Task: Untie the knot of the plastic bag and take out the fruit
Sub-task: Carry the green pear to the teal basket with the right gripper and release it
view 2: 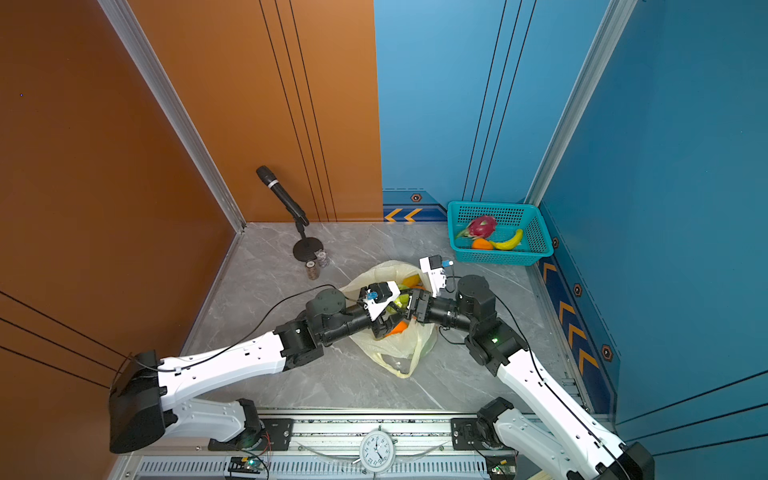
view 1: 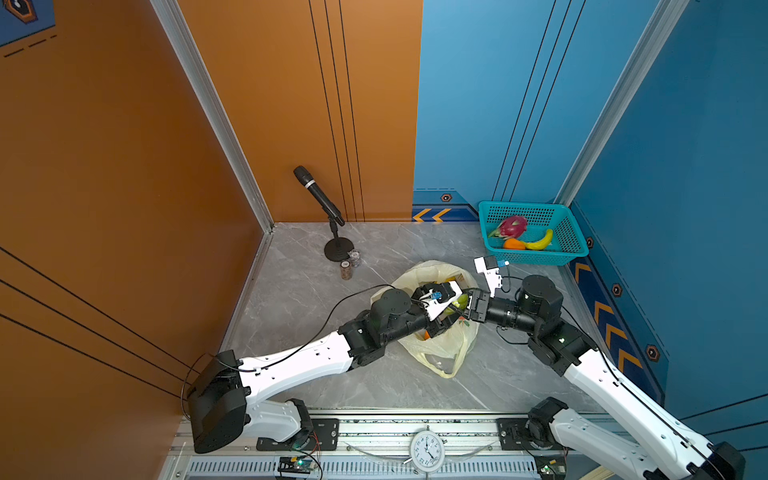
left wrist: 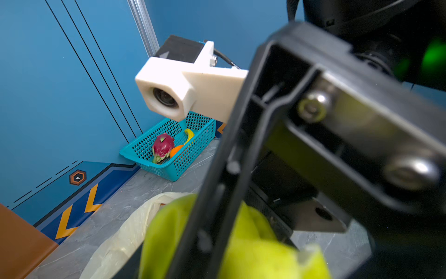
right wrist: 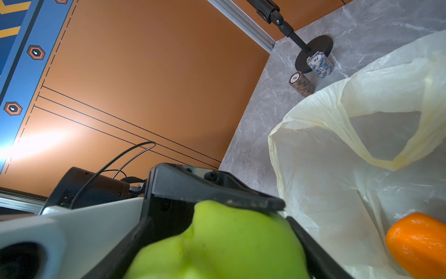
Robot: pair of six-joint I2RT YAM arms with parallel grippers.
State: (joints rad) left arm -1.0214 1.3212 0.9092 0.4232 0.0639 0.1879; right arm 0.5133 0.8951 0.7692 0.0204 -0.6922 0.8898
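Observation:
The plastic bag [view 1: 436,353] [view 2: 399,353] lies open on the marble floor, its handle loops loose at the near end; no knot shows. Above its mouth both grippers meet on one green-yellow fruit [view 1: 460,300] [right wrist: 217,241]. My left gripper [view 1: 454,312] [left wrist: 241,265] is shut on it, with one finger lying across its top in the right wrist view. The right gripper [view 1: 462,303] [right wrist: 217,253] stands open around the same fruit, a finger close on each side. An orange [view 1: 426,334] [right wrist: 420,244] and a yellow-orange fruit [view 1: 449,279] stay in the bag.
A teal basket [view 1: 536,257] in the far right corner holds a dragon fruit [view 1: 513,226], an orange [view 1: 514,244] and a banana [view 1: 540,241]. A microphone on a stand [view 1: 318,195] and two chip stacks [view 1: 345,270] are behind the bag to the left. A clock [view 1: 427,451] sits on the front rail.

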